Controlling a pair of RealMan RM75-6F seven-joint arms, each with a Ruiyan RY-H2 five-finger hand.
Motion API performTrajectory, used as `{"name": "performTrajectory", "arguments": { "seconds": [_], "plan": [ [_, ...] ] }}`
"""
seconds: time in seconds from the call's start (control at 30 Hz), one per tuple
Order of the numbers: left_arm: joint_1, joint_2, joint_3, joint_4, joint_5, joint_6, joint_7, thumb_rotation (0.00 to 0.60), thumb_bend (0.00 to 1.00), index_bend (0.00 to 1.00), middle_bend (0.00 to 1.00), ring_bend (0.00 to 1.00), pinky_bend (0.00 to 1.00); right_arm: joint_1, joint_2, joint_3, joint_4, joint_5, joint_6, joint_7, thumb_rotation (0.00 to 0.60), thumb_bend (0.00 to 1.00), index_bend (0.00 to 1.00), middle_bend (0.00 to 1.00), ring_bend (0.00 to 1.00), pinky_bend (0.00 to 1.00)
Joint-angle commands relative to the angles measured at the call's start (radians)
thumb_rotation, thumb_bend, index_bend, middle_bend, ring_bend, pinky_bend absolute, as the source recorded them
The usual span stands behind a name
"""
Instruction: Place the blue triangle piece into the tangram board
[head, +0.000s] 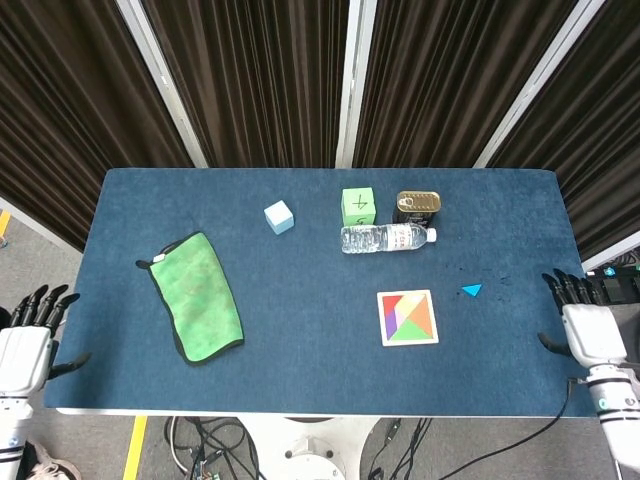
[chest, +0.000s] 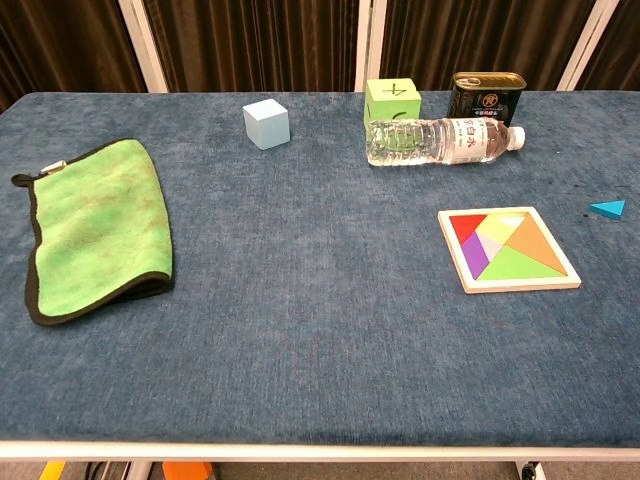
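Note:
A small blue triangle piece (head: 471, 290) (chest: 607, 208) lies flat on the blue table, just right of the tangram board (head: 407, 317) (chest: 508, 249). The board is a white-framed square filled with coloured pieces. My right hand (head: 588, 325) hangs at the table's right edge, fingers apart and holding nothing, well right of the triangle. Off the left front corner my left hand (head: 25, 342) is also open and empty. Neither hand shows in the chest view.
A clear water bottle (head: 385, 238) lies on its side behind the board, with a green cube (head: 358, 206) and a dark tin (head: 417, 205) beyond it. A light blue cube (head: 279, 216) sits mid-back. A green cloth (head: 194, 294) lies at the left.

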Motion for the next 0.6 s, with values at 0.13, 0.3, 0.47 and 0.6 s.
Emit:
{"name": "performTrajectory", "arguments": {
  "seconds": [0.13, 0.3, 0.47, 0.6],
  "plan": [
    [-0.002, 0.002, 0.002, -0.003, 0.001, -0.004, 0.003, 0.6, 0.05, 0.19, 0.11, 0.01, 0.12, 0.129, -0.019, 0.017, 0.055, 0.026, -0.162, -0.069, 0.6, 0.14, 0.0, 0.0, 0.0, 0.0],
    [0.0, -0.002, 0.004, 0.009, -0.008, -0.012, -0.007, 0.6, 0.04, 0.19, 0.11, 0.01, 0.12, 0.191, -0.087, 0.011, 0.138, 0.036, -0.242, -0.117, 0.6, 0.14, 0.0, 0.0, 0.0, 0.0],
    [0.002, -0.01, 0.007, 0.029, -0.015, -0.018, -0.025, 0.6, 0.05, 0.19, 0.11, 0.01, 0.12, 0.228, -0.16, 0.009, 0.211, 0.042, -0.278, -0.108, 0.6, 0.14, 0.0, 0.0, 0.0, 0.0],
    [0.002, -0.01, 0.008, 0.04, -0.021, -0.026, -0.038, 0.6, 0.04, 0.19, 0.11, 0.01, 0.12, 0.247, -0.21, 0.004, 0.261, 0.026, -0.279, -0.084, 0.6, 0.14, 0.0, 0.0, 0.0, 0.0]
  ]
}}
